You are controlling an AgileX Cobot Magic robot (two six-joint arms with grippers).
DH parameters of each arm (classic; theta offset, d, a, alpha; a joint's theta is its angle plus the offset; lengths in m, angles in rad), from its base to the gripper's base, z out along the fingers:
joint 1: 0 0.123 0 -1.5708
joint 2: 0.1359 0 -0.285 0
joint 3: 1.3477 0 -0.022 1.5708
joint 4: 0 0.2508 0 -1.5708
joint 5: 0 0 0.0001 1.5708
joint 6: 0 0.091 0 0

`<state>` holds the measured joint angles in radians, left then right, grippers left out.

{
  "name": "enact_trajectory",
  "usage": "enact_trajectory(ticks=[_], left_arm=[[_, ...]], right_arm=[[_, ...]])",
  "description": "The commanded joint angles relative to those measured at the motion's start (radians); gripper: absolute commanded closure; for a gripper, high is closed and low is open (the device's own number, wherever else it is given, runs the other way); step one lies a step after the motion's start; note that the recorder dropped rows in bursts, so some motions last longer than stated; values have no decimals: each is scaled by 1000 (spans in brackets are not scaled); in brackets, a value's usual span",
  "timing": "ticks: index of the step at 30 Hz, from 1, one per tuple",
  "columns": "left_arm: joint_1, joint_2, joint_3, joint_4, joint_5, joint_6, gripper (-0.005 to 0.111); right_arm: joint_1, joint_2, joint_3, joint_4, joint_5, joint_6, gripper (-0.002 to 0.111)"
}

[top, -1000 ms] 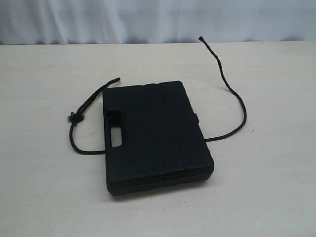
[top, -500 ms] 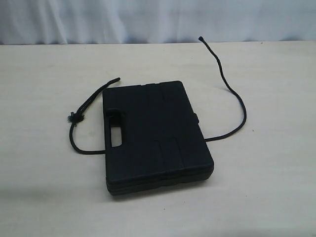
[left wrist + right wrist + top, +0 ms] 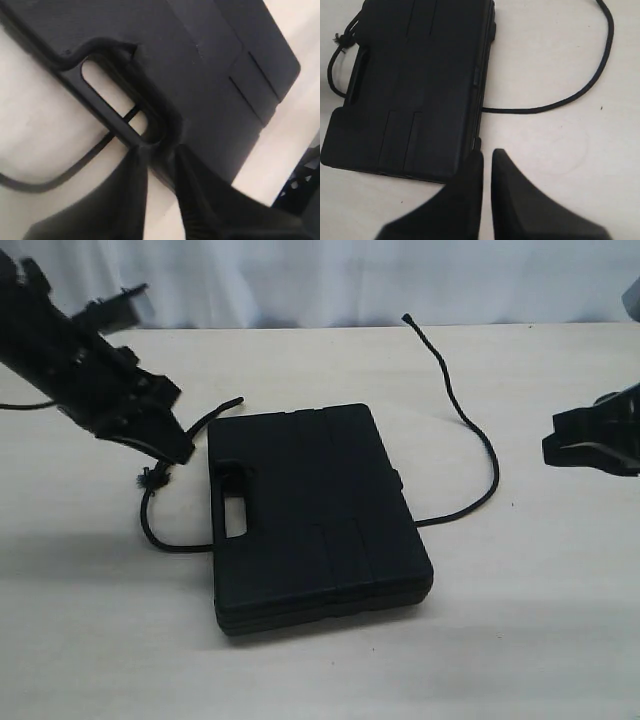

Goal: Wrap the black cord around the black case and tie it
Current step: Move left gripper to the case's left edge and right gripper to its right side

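On the desk (image 3: 90,640) the black case (image 3: 315,515) lies centred, long axis near to far, the black cord (image 3: 487,455) passing under it. The cord's knot (image 3: 150,478) sits beside the left gripper (image 3: 182,450), jaws slightly spread; the right gripper (image 3: 552,445), jaws pressed together, hangs beyond the cord's longer tail.

A pale beige tabletop (image 3: 520,640) lies under the left gripper (image 3: 182,452) and the right gripper (image 3: 550,445), with a soft shadow beneath the left one. Beyond both, a whitish, faintly folded backdrop (image 3: 300,280) runs along its far edge.
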<state>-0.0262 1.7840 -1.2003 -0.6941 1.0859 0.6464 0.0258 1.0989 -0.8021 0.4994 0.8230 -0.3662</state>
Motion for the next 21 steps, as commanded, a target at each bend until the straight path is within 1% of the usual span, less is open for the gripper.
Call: enact_trajectory(ticks=[1,2,3,6,7,11,17,21], left_arm=[[-79,82,-10,22,-176,23,67],[-87,94,-10,48,-218,-3,64],[-95,111,-10,80,-274,-79,61],[-102,148,-10,206,-357,-265,61],[-102,160,-10,220,-359,-294,61],[-110,202,-10,173,-334,-302,61],[-187,250,-10,217,-345,-303,61],[-213,285,-10,227,-375,-318,61]], right_arm=[[0,4,9,15,-55,-42,102],[0,4,13,17,-59,-44,102],[0,4,20,20,-62,-49,102],[0,4,37,39,-68,-80,102],[0,4,41,49,-70,-93,102],[0,4,60,100,-95,-149,102],[0,4,64,126,-107,-176,102],[0,4,64,135,-105,-176,102]])
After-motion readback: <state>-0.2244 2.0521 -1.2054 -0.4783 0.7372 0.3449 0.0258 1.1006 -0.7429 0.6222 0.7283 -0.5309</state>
